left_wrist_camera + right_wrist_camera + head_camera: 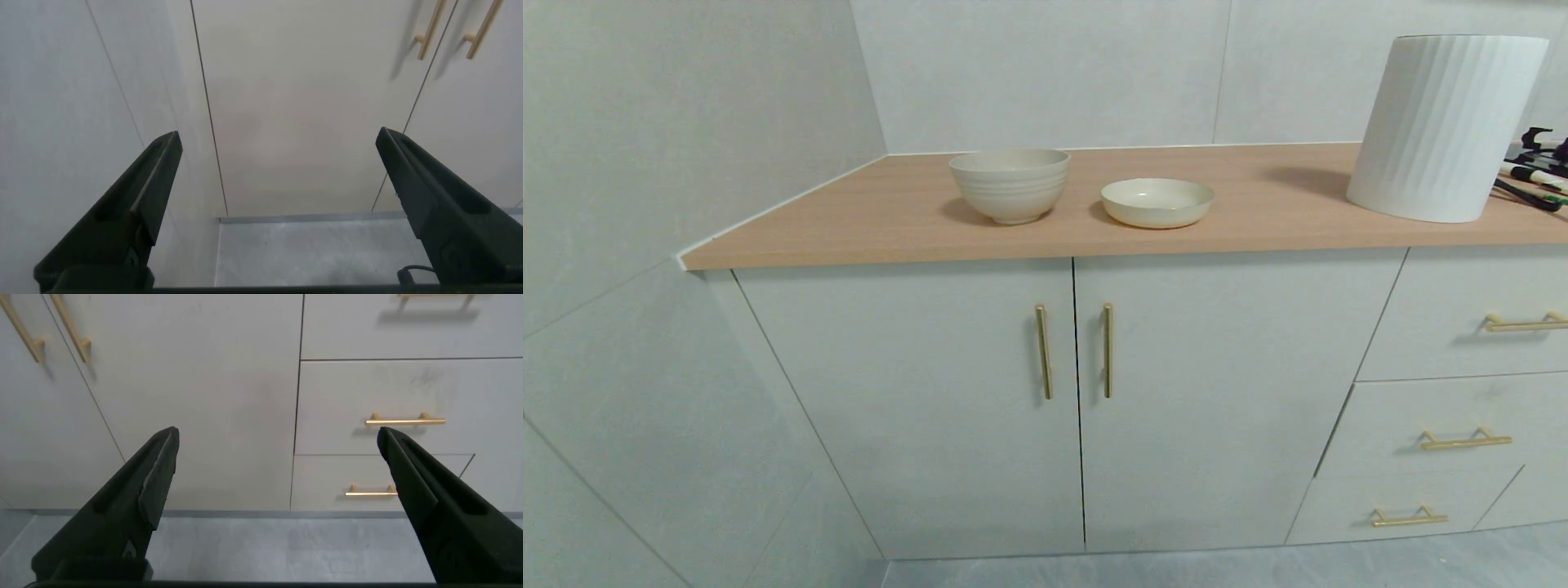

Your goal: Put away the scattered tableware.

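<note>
L fingers (137, 206) & R fingers (135, 498) spread, well below bowl (1009, 184), dish (1157, 202).

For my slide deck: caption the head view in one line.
A ribbed bowl and a shallow dish sit apart on a wooden counter above closed cabinet doors.

Dark tools (1535, 175) beside cylinder (1445, 122): partly hidden by it, cut by right edge, too small to identify. Bowl (1009, 184) inside hidden by own wall. Door handles (431, 28) blurred, cut by top edge. Lowest drawer handle (369, 491) partly behind right gripper (277, 434) finger (425, 494).
</note>
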You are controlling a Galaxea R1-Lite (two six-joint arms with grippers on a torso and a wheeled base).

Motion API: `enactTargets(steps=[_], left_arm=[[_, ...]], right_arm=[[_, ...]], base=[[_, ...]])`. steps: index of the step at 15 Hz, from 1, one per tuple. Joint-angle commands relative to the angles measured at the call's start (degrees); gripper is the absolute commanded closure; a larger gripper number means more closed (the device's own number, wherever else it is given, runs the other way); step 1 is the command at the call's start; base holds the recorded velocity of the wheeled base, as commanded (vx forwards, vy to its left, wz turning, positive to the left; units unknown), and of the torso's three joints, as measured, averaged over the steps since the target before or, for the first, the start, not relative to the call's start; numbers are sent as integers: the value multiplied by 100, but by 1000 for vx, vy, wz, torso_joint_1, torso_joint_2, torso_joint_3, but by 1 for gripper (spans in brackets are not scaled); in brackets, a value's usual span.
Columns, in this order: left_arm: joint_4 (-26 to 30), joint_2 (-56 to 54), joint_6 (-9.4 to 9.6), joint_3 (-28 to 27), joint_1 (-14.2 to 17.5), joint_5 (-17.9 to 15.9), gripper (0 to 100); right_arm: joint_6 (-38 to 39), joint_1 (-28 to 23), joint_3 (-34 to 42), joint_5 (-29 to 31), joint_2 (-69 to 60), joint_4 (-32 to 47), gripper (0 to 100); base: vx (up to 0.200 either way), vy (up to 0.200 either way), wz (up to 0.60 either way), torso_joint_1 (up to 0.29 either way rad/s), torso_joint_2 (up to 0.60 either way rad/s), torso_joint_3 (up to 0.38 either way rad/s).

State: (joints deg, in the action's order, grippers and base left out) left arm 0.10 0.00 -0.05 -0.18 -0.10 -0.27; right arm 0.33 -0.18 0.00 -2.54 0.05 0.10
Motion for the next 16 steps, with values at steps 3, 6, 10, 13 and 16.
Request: enactTargets(steps=[3, 6, 10, 13, 16], left_arm=[[-1, 0, -4, 1, 1, 0, 0], [-1, 0, -4, 1, 1, 0, 0], [-1, 0, -4, 1, 1, 0, 0], [-1, 0, -4, 1, 1, 0, 0], [-1, 0, -4, 1, 1, 0, 0]], right_arm=[[2, 1, 0, -10, 4, -1, 0], [2, 1, 0, -1, 4, -1, 0], [2, 1, 0, -1, 4, -1, 0], [2, 1, 0, -1, 4, -1, 0], [2, 1, 0, -1, 4, -1, 0]], base=[[0, 0, 200, -1, 1, 4], [0, 0, 400, 0, 3, 3], [0, 0, 0, 0, 0, 0], [0, 0, 0, 0, 0, 0], [0, 0, 0, 0, 0, 0]])
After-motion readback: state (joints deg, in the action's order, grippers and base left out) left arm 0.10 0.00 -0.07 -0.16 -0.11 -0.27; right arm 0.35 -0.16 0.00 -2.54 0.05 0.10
